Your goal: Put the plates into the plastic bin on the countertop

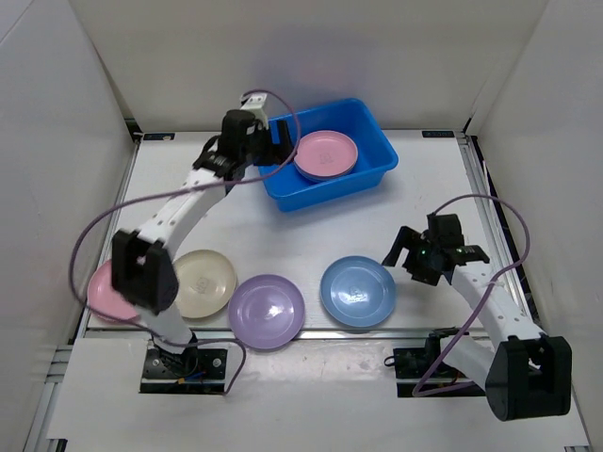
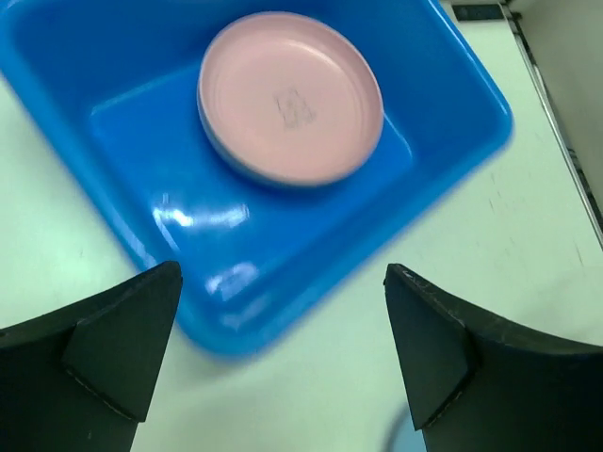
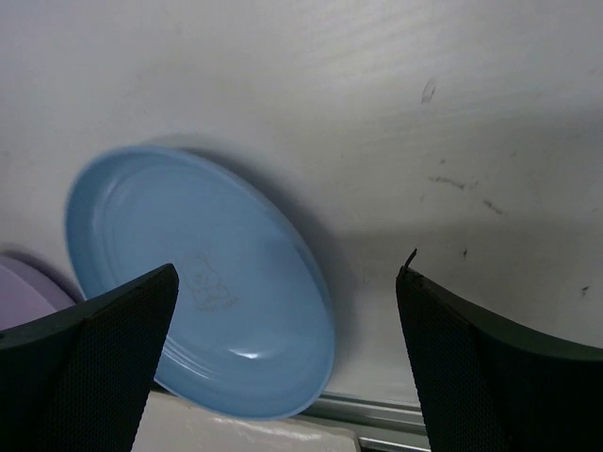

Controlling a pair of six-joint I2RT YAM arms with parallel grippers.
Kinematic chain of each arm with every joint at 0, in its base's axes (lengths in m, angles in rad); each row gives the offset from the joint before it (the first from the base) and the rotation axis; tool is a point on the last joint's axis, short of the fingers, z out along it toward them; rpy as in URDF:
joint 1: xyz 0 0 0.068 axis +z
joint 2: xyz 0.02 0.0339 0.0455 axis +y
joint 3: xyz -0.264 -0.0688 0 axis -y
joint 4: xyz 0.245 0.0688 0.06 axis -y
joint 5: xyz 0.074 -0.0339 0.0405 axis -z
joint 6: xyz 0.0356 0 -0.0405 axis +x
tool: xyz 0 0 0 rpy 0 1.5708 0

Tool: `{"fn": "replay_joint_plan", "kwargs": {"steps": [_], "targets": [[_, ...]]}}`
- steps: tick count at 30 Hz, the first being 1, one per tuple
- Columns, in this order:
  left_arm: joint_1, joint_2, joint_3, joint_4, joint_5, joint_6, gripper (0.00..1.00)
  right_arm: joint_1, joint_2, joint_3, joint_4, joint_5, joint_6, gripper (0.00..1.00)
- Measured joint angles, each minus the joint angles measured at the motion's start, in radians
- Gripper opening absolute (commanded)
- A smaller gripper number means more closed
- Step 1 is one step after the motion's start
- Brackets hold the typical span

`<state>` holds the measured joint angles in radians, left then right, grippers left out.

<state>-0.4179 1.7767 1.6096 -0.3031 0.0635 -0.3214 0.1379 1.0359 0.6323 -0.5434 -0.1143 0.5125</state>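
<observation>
The blue plastic bin stands at the back of the white countertop and holds a pink plate. My left gripper is open and empty above the bin's near left rim. In the left wrist view the bin, the pink plate and the open gripper all show. On the countertop's front lie a pink plate, a cream plate, a purple plate and a blue plate. My right gripper is open and empty just right of the blue plate.
A metal rail runs along the front edge, close to the plates, and shows in the right wrist view. White walls enclose the table. The left arm's purple cable loops over the left side. The purple plate's edge shows at far left.
</observation>
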Motion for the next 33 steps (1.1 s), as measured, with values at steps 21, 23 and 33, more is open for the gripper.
{"fn": "replay_joint_plan", "kwargs": {"steps": [21,23,33], "targets": [[-0.029,-0.723,-0.764,-0.164,-0.146,-0.166,0.99,0.118,0.127,-0.154,0.170,-0.057,0.040,0.00],[-0.029,-0.714,-0.759,-0.176,-0.158,-0.165,0.99,0.121,0.127,-0.140,0.171,-0.047,0.053,0.00],[-0.013,-0.667,-0.686,-0.195,-0.209,-0.139,0.99,0.124,0.053,0.192,0.000,0.084,-0.029,0.00]]}}
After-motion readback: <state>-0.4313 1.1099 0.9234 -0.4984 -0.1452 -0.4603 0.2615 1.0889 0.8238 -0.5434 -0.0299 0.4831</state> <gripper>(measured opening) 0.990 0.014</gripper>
